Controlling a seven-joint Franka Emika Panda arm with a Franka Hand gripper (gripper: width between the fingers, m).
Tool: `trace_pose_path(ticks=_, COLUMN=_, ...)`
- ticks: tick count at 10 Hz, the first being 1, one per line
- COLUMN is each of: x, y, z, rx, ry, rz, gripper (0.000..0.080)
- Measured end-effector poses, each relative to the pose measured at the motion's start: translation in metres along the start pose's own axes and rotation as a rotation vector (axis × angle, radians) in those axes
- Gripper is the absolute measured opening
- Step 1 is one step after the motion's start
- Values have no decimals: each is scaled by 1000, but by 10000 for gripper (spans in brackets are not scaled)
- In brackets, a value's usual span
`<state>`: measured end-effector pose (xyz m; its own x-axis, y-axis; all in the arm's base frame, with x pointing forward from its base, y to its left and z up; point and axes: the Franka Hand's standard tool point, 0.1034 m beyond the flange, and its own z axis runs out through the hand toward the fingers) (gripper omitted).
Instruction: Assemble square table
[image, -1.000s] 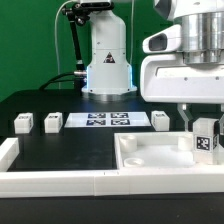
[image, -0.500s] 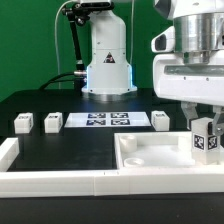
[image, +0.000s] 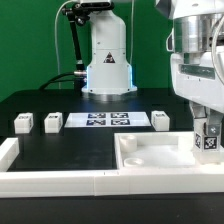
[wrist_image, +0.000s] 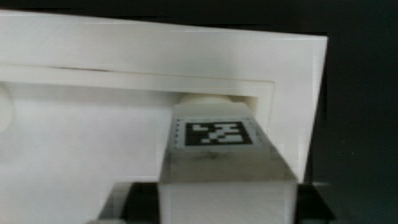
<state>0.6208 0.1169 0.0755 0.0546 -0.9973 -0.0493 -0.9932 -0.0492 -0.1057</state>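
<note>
the gripper (image: 206, 128) is clamped on a tagged white leg (wrist_image: 219, 150), holding it upright in the near corner of the tabletop (image: 128, 150) on the exterior view's right. if the leg goes down off-centre or tilted, i'd expect it to jam in that corner or shove the tabletop aside.

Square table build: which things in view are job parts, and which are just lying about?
Job parts:
- tabletop slab
- held leg, clamped in the gripper over the slab's corner
- three loose legs

Lying about:
- marker board
- long white rail
</note>
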Motion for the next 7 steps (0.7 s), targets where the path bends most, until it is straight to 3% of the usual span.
trace_pose_path(ticks=3, x=-2, y=1, z=1, rx=-1, ry=-16, rz=177, gripper=291)
trace_pose_path(ticks=5, x=-3, y=1, z=1, rx=-2, ry=-18, rz=171, gripper=535)
trace_pose_path(ticks=6, x=-3, y=1, z=2, rx=-3, ry=-18, rz=135, gripper=535)
trace_pose_path(ticks=7, x=-3, y=2, z=2, rx=-3, ry=-18, rz=87, gripper=626)
